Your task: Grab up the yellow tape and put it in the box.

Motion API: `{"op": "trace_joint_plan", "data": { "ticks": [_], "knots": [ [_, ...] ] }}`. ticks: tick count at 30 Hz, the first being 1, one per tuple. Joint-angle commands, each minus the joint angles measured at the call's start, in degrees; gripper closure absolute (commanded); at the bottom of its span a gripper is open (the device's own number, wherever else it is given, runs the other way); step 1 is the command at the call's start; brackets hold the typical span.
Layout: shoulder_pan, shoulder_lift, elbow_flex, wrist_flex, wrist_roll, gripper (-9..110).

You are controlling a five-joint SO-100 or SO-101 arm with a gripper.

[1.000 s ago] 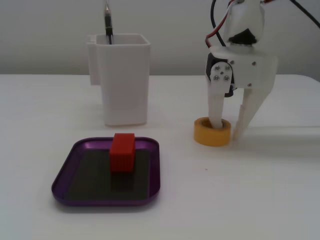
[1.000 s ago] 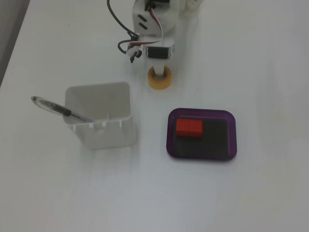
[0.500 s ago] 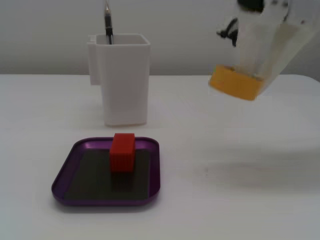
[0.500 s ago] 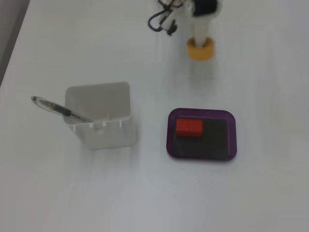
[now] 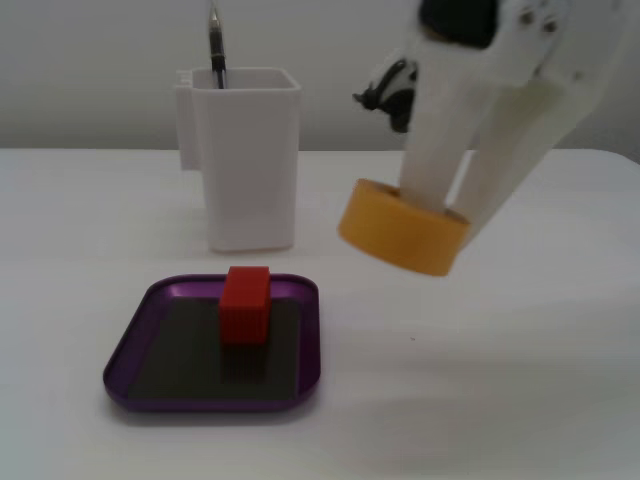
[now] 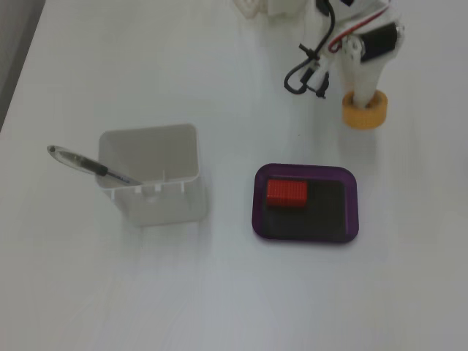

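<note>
The yellow tape (image 5: 400, 235) is a yellow-orange ring held tilted above the white table, to the right of the box in a fixed view. My gripper (image 5: 450, 205) is shut on it, with one white finger down through the ring's hole and the other outside its wall. In a fixed view from above, the tape (image 6: 365, 111) hangs under the gripper (image 6: 363, 95), beyond the box's far right corner. The box (image 5: 210, 402) is a shallow purple tray with a dark floor, also seen from above (image 6: 303, 167). It holds a red cube (image 5: 245, 305), which sits in its left half seen from above (image 6: 286, 194).
A tall white square container (image 5: 250, 160) stands behind the tray, with a pen (image 5: 216, 50) sticking out of it. Seen from above, the container (image 6: 150, 175) is left of the tray and the pen (image 6: 88, 164) leans out to the left. Black cables (image 6: 307, 69) hang by the arm.
</note>
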Motion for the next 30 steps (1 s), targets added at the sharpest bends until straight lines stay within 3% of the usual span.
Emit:
{"op": "trace_joint_plan", "data": {
  "ticks": [1, 14, 26, 30],
  "knots": [
    [-0.18, -10.11, -13.10, -0.44, 0.44, 102],
    [7.82, -34.89, -36.91, 2.72, 0.53, 102],
    [8.17, -40.17, -40.78, 3.69, 0.44, 101],
    [8.17, -39.46, -40.78, 4.48, 0.44, 96]
  ]
}}
